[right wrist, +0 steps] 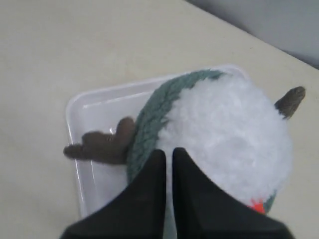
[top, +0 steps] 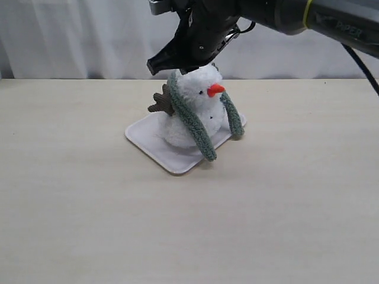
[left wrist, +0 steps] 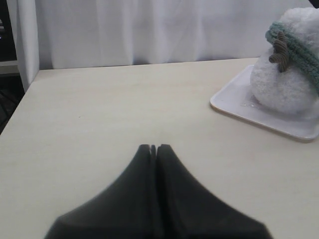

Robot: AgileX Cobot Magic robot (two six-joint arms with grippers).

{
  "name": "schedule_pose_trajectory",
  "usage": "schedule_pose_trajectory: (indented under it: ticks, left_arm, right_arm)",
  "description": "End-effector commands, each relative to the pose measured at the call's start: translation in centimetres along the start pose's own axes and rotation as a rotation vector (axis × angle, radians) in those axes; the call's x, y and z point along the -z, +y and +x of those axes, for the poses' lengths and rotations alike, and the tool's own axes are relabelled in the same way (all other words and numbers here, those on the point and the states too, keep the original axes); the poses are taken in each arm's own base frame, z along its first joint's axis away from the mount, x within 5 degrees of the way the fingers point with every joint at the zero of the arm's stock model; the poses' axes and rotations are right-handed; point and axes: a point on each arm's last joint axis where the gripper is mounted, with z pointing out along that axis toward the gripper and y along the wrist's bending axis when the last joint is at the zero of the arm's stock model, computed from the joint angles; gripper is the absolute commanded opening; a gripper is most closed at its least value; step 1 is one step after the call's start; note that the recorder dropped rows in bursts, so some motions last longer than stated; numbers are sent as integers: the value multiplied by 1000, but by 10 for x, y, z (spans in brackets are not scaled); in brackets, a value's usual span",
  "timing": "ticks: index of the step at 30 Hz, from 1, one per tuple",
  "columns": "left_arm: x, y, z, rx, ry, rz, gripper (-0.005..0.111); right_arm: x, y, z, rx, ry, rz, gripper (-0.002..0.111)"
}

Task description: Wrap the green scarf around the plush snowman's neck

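While the green scarf (top: 192, 121) is lying looped behind the head of the plush snowman (top: 208, 115), both its ends are hanging down the snowman's front, one on either side of the orange nose (top: 215, 90), uncrossed. The right gripper (right wrist: 168, 153) is hovering just above the snowman's head, jaws pressed together on nothing, with the scarf running close beneath its tips. The left gripper (left wrist: 155, 147), likewise clenched and empty, is sitting well apart from the snowman, so the right arm is judged the nearer.

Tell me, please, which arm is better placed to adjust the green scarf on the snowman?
Probably right: its shut fingers hover over the snowman, by the green scarf; the left fingers sit apart.
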Motion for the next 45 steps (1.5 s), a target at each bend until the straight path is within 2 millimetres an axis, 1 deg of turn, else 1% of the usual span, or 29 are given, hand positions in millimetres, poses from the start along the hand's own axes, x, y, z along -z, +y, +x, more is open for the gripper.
schedule_pose_trajectory:
  ticks: [1, 4, 5, 7, 8, 14, 18, 19, 20, 21, 22, 24, 25, 26, 27, 30, 33, 35, 40, 43, 45]
  left_arm:
    - [0, 0, 0, 4, -14, 2, 0]
    - [0, 0, 0, 4, -14, 2, 0]
    - [0, 0, 0, 4, -14, 2, 0]
    - [0, 0, 0, 4, -14, 2, 0]
    - [0, 0, 0, 4, -14, 2, 0]
    - [0, 0, 0, 4, -14, 2, 0]
    - [0, 0, 0, 4, -14, 2, 0]
    - [0, 0, 0, 4, -14, 2, 0]
    - [0, 0, 0, 4, -14, 2, 0]
    - [0, 0, 0, 4, -14, 2, 0]
    - [0, 0, 0, 4, -14, 2, 0]
    - [0, 0, 0, 4, -14, 2, 0]
    - [0, 0, 0, 4, -14, 2, 0]
    - [0, 0, 0, 4, -14, 2, 0]
    - [0, 0, 0, 4, -14, 2, 0]
    - [0, 0, 0, 4, -14, 2, 0]
    - [0, 0, 0, 4, -14, 2, 0]
    - [0, 0, 0, 4, -14, 2, 0]
    - [0, 0, 0, 4, -14, 2, 0]
    - [0, 0, -1, 4, -16, 3, 0]
    - [0, 0, -1, 4, -16, 3, 0]
  right_arm:
    - [-3, 29, 14, 179, 119, -37, 7]
    - [-11, 41, 18, 217, 134, -25, 21]
    - [-14, 44, 19, 212, 130, -19, 29]
    - [-21, 43, 20, 199, 135, 7, 38]
    - [-26, 43, 22, 194, 144, 23, 41]
    - [-43, 37, 29, 194, 195, 125, 42]
    - [-52, 39, 31, 191, 192, 121, 42]
    - [-59, 41, 32, 195, 182, 115, 42]
    - [-60, 41, 32, 196, 177, 113, 42]
    - [-66, 42, 34, 198, 181, 109, 42]
    - [-68, 43, 34, 199, 182, 108, 41]
    - [-69, 43, 35, 199, 188, 109, 31]
    - [-68, 42, 36, 209, 200, 121, 16]
    - [-68, 41, 36, 218, 204, 127, 8]
    - [-68, 40, 37, 237, 218, 134, 4]
    - [-66, 38, 41, 274, 271, 146, 4]
    - [-64, 31, 45, 314, 325, 214, 4]
    - [-62, 27, 47, 377, 372, 240, 4]
    - [-60, 29, 51, 446, 424, 193, 4]
    - [-61, 29, 50, 483, 416, 188, 4]
    - [-61, 25, 52, 509, 443, 222, 4]
